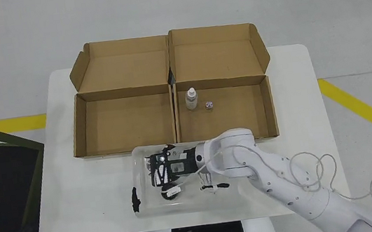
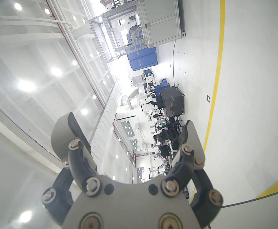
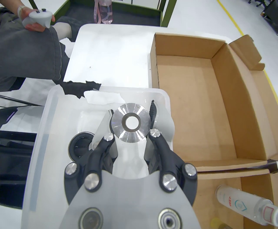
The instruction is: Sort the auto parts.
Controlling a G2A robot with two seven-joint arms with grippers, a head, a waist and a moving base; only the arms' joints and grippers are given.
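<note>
A clear plastic bin stands at the table's front edge. Above it my right gripper is shut on a silver metal disc with a round centre hole, one finger against each side. A black bearing ring lies in the bin. Behind the bin are two open cardboard boxes: the left box is bare, and the right box holds a white bottle and a small round part. My left gripper is open, away from the table, facing the room.
A ragged piece of black tape sticks to the bin's left rim, and some cable and fittings hang from the right arm. The boxes' raised flaps stand along the far side. Bare white table lies left of the bin.
</note>
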